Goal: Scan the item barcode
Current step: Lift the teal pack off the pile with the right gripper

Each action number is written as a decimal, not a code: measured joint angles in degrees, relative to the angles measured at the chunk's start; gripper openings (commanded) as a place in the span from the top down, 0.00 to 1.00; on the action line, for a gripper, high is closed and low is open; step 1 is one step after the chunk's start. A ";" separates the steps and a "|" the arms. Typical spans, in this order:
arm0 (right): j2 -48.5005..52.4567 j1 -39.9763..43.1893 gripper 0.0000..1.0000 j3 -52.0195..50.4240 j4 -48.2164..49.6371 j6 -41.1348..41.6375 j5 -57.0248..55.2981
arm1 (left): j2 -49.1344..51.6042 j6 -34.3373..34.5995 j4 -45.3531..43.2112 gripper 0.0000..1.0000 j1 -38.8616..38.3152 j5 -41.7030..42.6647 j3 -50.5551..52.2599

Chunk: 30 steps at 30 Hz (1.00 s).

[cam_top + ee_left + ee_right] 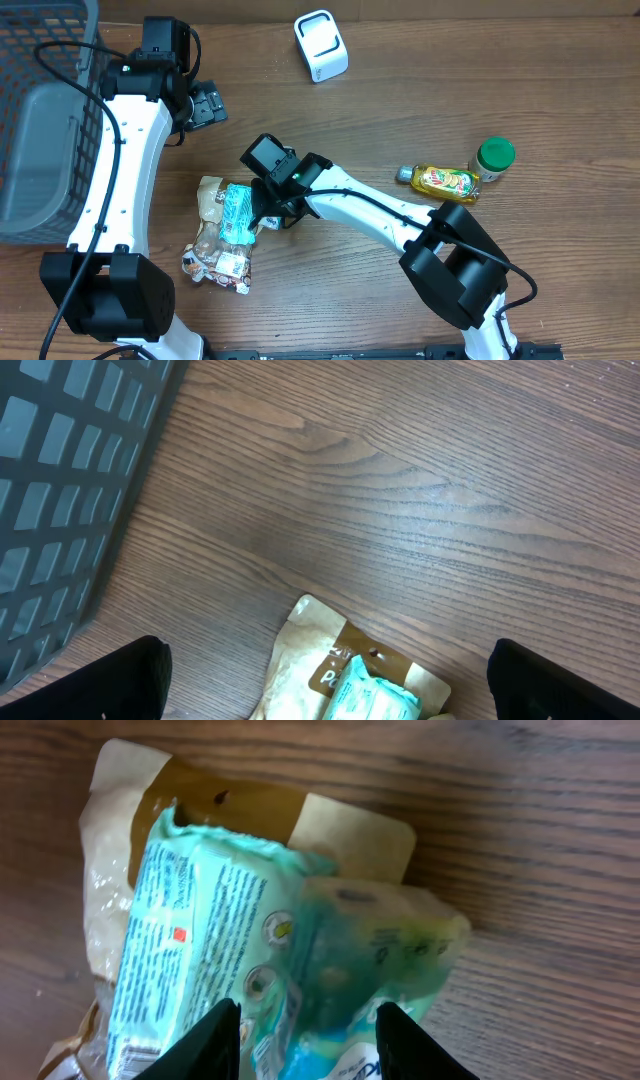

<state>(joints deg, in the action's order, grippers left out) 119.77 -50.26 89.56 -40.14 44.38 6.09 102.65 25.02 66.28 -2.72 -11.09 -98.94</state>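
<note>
- Straddling a second, blue-green packet beside the teal one (pixel 200 930): right jaws, one finger (pixel 212 1042) on each side; cannot tell whether they pinch it.
- Teal packet lies atop a brown-and-white pouch (pixel 209 196) on the desk (pixel 420 90).
- Left jaws spread wide, holding nothing, near the grey basket (pixel 40 60).
- White box (pixel 320 45) stands well apart.

— What did the table (pixel 500 80) look like?
— Brown wood grain, smooth, with a low sheen.
— And the teal packet (pixel 237 211)?
— Glossy plastic film, crinkled. The brown pouch (pixel 210 192) looked like matt kraft paper with a clear, shiny plastic panel.
— The basket (pixel 40 60)?
— Grey matt plastic mesh.
</note>
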 measured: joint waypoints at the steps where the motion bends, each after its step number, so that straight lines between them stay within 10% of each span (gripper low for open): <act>1: 0.00 -0.02 0.59 0.00 0.02 0.68 -0.61 | 0.00 0.00 0.00 0.00 0.00 0.00 0.00; 13: 0.35 -0.11 0.59 0.00 0.57 2.19 -2.93 | 0.00 0.00 0.00 0.01 0.00 0.00 0.00; 18: 1.95 -0.50 0.96 -0.04 0.59 2.73 -3.34 | 0.00 0.00 0.02 0.01 0.00 0.00 0.00; 30: 0.55 5.29 0.96 0.17 -11.93 0.57 -4.24 | 0.00 0.00 0.00 0.00 0.00 0.00 0.00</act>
<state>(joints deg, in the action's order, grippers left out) 120.31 -44.97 89.73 -52.07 44.95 1.85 102.65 25.02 66.28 -2.72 -11.09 -98.94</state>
